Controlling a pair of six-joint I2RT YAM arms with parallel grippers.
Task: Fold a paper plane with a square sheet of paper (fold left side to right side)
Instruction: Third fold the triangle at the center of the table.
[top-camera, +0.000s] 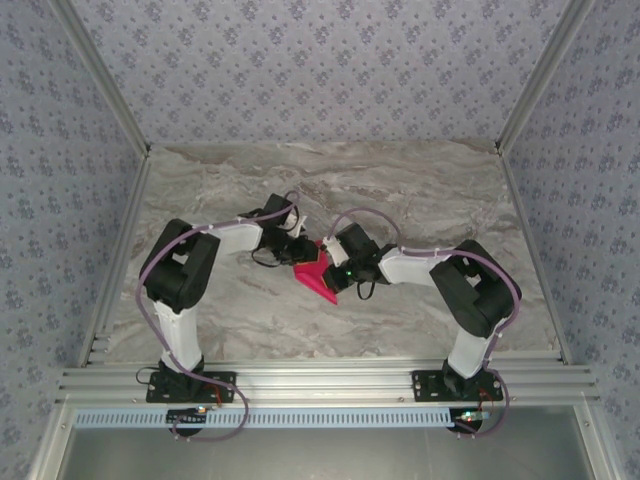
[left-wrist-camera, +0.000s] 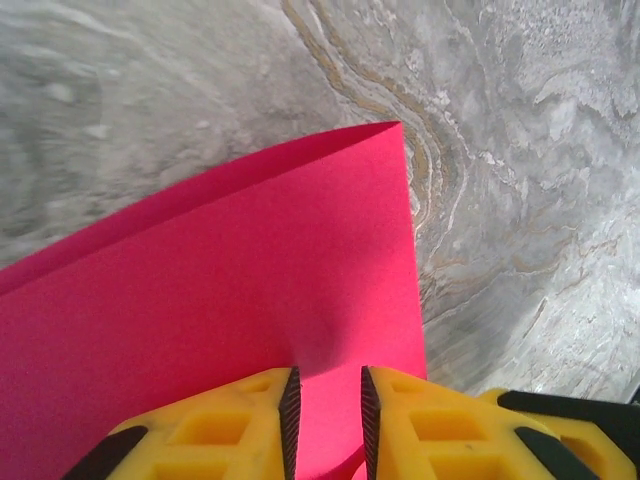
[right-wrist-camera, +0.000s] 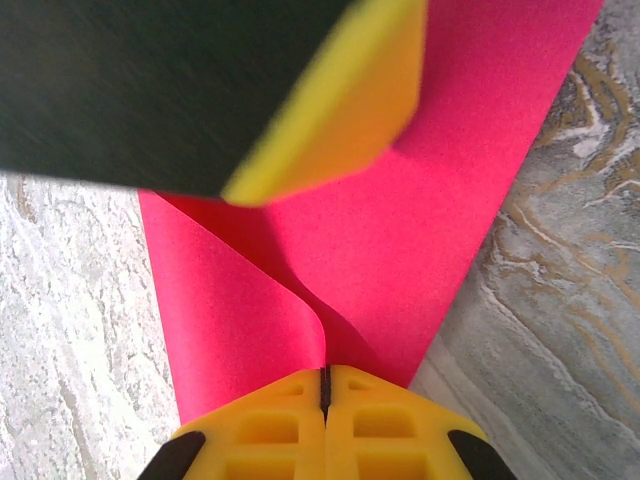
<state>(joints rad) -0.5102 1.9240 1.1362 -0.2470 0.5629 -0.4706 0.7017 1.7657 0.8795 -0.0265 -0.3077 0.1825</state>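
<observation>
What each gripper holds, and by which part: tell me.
The right gripper pinches the pink paper by its curled-up edge. The left gripper grips nothing: its jaws stand slightly apart over the paper.

Square sheet of paper: was plain bright magenta-pink, unprinted on both faces shown.
Table: was grey marble-patterned, with white swirls and tan-brown veins.
Walls around the table: were grey-lilac, with a small repeating floral motif.
Left gripper: had yellow fingers with black ribbed pads.
Right gripper: was yellow with black side patches.
Left arm and right arm: were black with white links and lilac cables.
Frame rails at the table's near edge: were silver, above a pale blue strip.
</observation>
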